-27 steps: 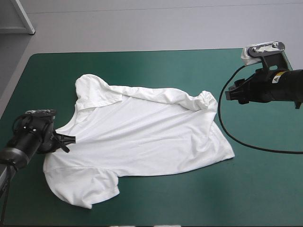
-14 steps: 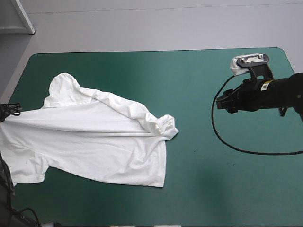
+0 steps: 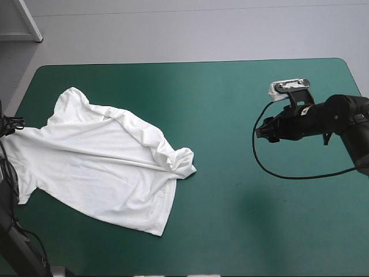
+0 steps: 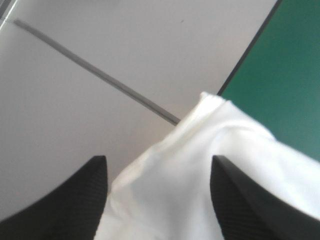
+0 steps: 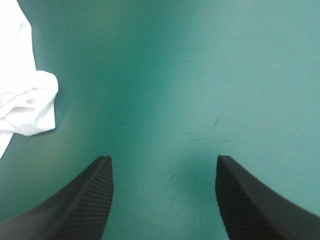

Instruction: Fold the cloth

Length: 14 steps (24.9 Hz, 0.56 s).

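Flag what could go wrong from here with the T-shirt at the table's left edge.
1. The T-shirt reaches past the table's left edge, and the left gripper stands open around it; ungripped, it might slide off.
2. It lies creased, with a bunched corner toward the table's middle; folding now would likely trap wrinkles.
3. The right gripper, open over bare table, is apart from the shirt and cannot steady it.

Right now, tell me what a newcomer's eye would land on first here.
The white T-shirt sprawls crumpled over the table's left side. The left gripper stands open at that edge, cloth between its fingers. The right gripper hangs open over bare table at the right, apart from the T-shirt.
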{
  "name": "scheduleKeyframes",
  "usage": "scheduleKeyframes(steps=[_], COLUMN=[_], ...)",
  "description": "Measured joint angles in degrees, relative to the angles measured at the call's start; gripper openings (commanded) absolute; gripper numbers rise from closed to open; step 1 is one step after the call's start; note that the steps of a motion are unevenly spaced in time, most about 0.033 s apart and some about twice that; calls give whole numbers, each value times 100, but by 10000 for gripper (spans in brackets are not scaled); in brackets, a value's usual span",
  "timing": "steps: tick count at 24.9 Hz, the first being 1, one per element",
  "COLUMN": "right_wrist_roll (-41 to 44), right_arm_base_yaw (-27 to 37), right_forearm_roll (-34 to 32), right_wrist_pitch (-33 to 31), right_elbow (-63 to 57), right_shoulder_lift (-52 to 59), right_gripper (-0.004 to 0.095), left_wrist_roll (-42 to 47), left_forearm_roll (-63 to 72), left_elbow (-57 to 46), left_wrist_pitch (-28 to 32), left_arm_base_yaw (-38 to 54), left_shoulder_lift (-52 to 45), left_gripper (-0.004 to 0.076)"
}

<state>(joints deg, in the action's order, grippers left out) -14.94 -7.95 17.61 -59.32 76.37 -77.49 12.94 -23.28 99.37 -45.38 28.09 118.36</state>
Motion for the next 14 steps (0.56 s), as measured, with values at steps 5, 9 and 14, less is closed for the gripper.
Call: scheduleKeyframes(steps=[5,9,14], right_wrist_roll=[-52,-52,-52], right_arm_base_yaw=[0,0,0], right_forearm_roll=[75,201,256], right_wrist_pitch=[-255,-308,-308], right_elbow=[0,0,0], right_shoulder_lift=[0,0,0], right_gripper=[565,565,565], left_wrist_roll=[-418,-1294,-1896], left_forearm_roll=[736,1894,2776], left_elbow=[14,39,-277], left_wrist_pitch=[-850,-1732,-2436], left_arm_base_yaw=[-146,-441,-1232], left_shoulder_lift=[-801,-1340,-1871], left_gripper=[498,498,497])
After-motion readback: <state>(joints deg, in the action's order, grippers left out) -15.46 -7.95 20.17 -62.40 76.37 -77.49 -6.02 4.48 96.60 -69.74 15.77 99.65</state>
